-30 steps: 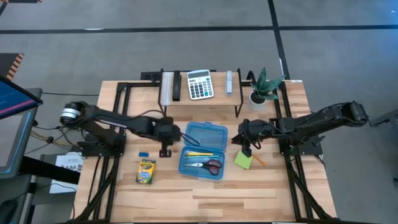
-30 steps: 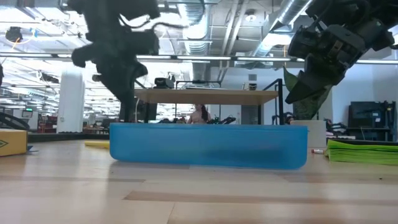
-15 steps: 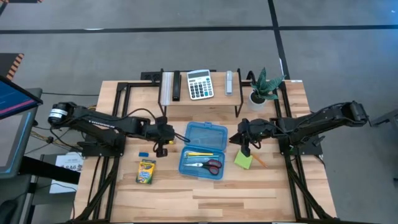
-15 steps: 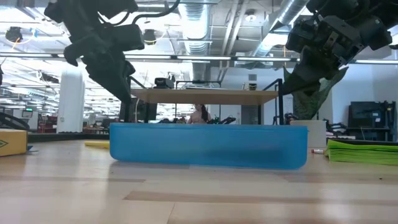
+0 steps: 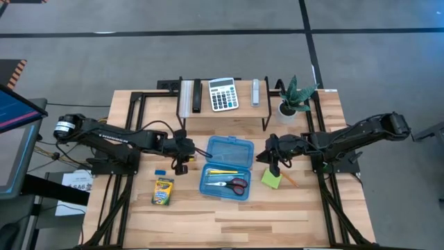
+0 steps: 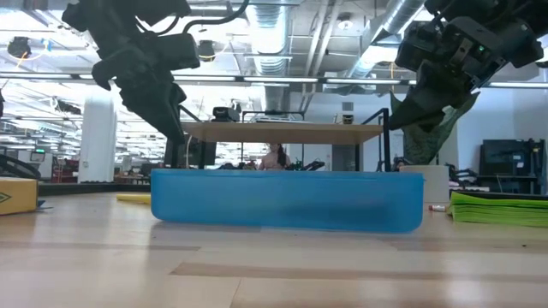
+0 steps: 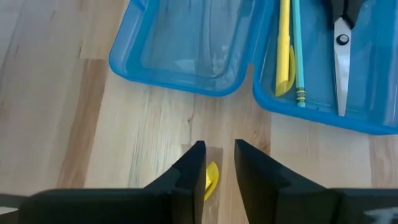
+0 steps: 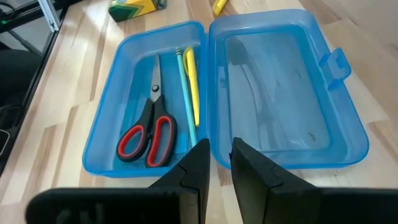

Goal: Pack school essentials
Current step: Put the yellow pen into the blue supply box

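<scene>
The left gripper [image 7: 217, 163] hangs above the wooden table [image 5: 229, 212], fingers parted by a narrow gap with nothing between them; a small yellow piece [image 7: 211, 178] lies on the table below. The open translucent blue plastic case [image 5: 225, 167] sits at its three o'clock, holding red-handled scissors [image 8: 149, 134], a yellow pen [image 8: 192, 87] and a teal pencil [image 8: 185, 87]. The yellow-green crayon box [image 5: 163, 191] lies at seven o'clock. The right gripper [image 8: 218, 163], slightly open and empty, hovers beside the lime-green sticky-note pad [image 5: 271, 179].
</scene>
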`<state>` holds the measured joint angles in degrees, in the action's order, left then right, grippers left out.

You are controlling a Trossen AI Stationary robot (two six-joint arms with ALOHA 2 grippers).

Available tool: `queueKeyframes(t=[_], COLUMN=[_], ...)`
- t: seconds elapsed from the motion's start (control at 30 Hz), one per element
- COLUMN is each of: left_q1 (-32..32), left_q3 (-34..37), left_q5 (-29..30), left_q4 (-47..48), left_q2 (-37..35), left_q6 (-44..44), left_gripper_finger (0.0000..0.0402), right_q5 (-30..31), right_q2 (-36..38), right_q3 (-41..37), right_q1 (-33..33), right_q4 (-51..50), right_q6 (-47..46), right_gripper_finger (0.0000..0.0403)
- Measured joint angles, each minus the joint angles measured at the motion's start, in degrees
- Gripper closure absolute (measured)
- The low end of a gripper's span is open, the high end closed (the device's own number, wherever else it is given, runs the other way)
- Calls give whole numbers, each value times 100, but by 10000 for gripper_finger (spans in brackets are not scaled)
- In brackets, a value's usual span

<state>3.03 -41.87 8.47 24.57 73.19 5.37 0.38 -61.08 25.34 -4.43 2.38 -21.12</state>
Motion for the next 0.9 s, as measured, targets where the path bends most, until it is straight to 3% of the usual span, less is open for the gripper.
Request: queueKeyframes(t=[0.57, 0.9], left_q1=[-2, -2], left_q3=[-2, -4], left_q5=[-59, -233], left_q4=[47, 982], left_q2=[0, 0], left_q6=[-18, 103], left_gripper_finger=[321, 321], right_q5=[26, 22], right_q2=[-11, -11], right_q3=[0, 0], right_q1=[-46, -34], right_q4=[26, 24], right_q6=[4, -26], right_gripper_finger=[315, 315])
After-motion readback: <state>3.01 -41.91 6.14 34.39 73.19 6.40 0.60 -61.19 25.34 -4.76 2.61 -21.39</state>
